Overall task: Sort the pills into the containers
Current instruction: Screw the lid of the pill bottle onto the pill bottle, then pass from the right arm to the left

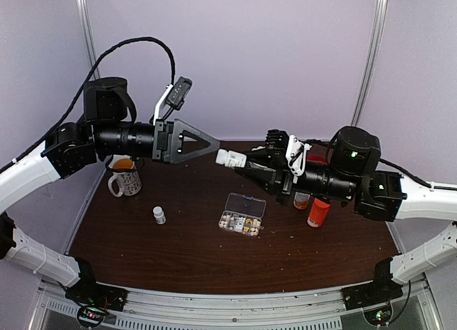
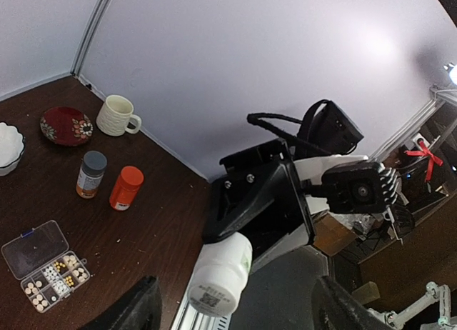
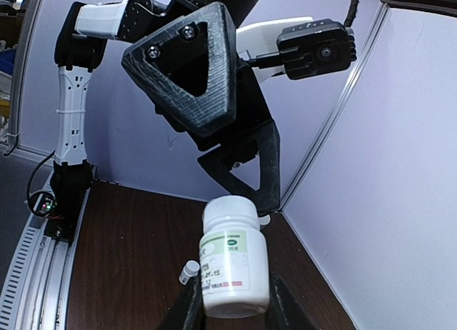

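Note:
My right gripper [image 3: 237, 312] is shut on a white labelled bottle [image 3: 234, 262], holding it in the air above the table with its cap toward the left arm. My left gripper [image 2: 235, 312] is open, its fingertips wide apart on either side of that bottle's [image 2: 218, 276] cap and not touching it. One left finger [image 3: 260, 180] reaches sideways just behind the cap. Below on the table lies the clear container [image 1: 243, 214] with its lid open. Pills [image 2: 53, 276] fill several of its compartments.
A tiny white bottle [image 1: 159, 215] stands left of the container, a patterned mug [image 1: 126, 178] at the far left. An orange bottle [image 1: 318, 212] and a grey-capped one [image 2: 91, 173] stand at the right, beyond them a cream mug [image 2: 116, 115], red plate [image 2: 66, 125] and white bowl [image 2: 8, 148].

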Available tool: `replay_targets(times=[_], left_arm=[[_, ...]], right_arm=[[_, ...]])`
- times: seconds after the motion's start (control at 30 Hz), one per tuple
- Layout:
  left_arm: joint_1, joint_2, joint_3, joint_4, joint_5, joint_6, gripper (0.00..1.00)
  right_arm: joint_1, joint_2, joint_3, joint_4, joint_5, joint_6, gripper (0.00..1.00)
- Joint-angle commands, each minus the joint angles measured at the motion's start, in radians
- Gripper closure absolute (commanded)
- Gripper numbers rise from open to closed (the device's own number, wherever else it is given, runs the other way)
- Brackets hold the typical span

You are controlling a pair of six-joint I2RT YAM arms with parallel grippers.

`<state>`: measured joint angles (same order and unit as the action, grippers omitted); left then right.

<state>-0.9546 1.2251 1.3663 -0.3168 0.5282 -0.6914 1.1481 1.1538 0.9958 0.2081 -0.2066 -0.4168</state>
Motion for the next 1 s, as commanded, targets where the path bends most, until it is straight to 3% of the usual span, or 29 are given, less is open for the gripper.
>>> replay_targets(times=[0.0, 0.27, 0.57, 0.97], left_arm=[[0.002, 0.008, 0.0, 0.015, 0.045, -0.027, 0.26], [0.002, 0.029, 0.01, -0.015, 0.049, -0.025, 0.28], [0.003, 0.054, 0.029, -0.035, 0.068, -0.02, 0.51], [0.002, 0.024, 0.025, -0.021, 0.045, -0.027, 0.48]], right_arm=[[0.009, 0.016, 0.041, 0.041, 0.026, -0.023, 1.0], [0.01, 0.039, 0.055, 0.052, 0.03, -0.031, 1.0], [0.013, 0.055, 0.053, 0.051, 0.047, -0.036, 1.0], [0.012, 0.031, 0.025, 0.047, 0.044, -0.039, 1.0]])
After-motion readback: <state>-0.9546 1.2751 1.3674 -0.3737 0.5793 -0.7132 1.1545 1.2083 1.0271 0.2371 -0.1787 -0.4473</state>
